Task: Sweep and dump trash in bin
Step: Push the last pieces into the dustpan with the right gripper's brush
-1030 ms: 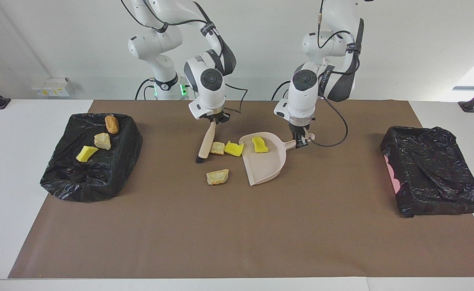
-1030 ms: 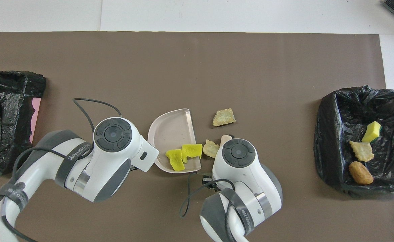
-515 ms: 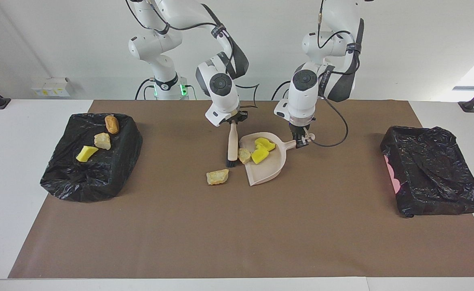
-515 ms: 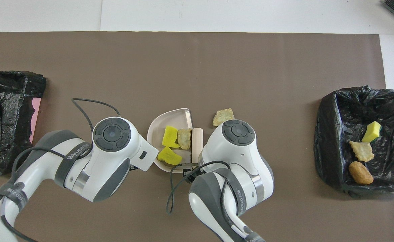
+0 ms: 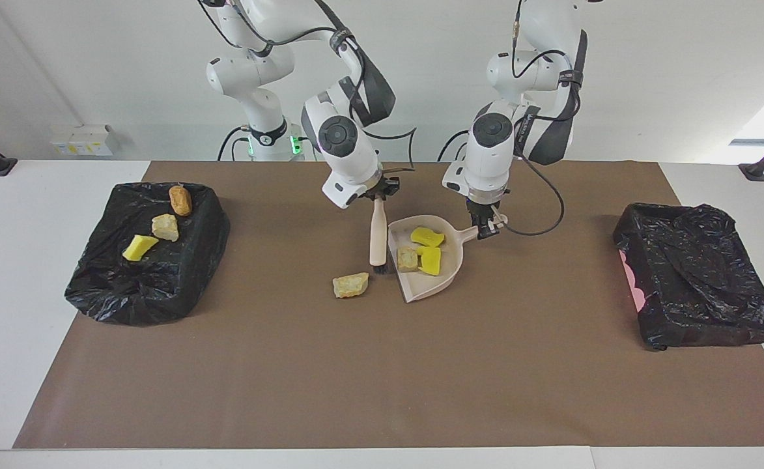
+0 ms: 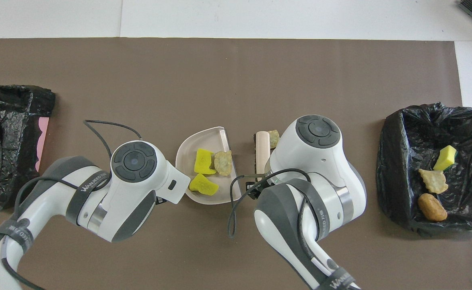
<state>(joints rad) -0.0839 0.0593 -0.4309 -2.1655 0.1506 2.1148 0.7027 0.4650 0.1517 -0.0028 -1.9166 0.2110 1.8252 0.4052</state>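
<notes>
A brown paper mat (image 5: pixel 382 365) covers a white table (image 5: pixel 17 312) before a pale wall. The beige plastic dustpan (image 5: pixel 435 277) lies mid-mat, its mouth toward the right arm's end; its handle is pinched by the left gripper (image 5: pixel 485 229). Two spongy yellow scraps (image 5: pixel 428 236) and a rough tan lump (image 5: pixel 408 258) sit in it. The right gripper (image 5: pixel 378 194) clamps a brush (image 5: pixel 377 233), upright, bristles down. One tan lump (image 5: pixel 350 284) lies on the mat beside it. A crinkled black-bagged bin (image 5: pixel 154 286) at the right arm's end holds three more scraps (image 5: pixel 165 227).
</notes>
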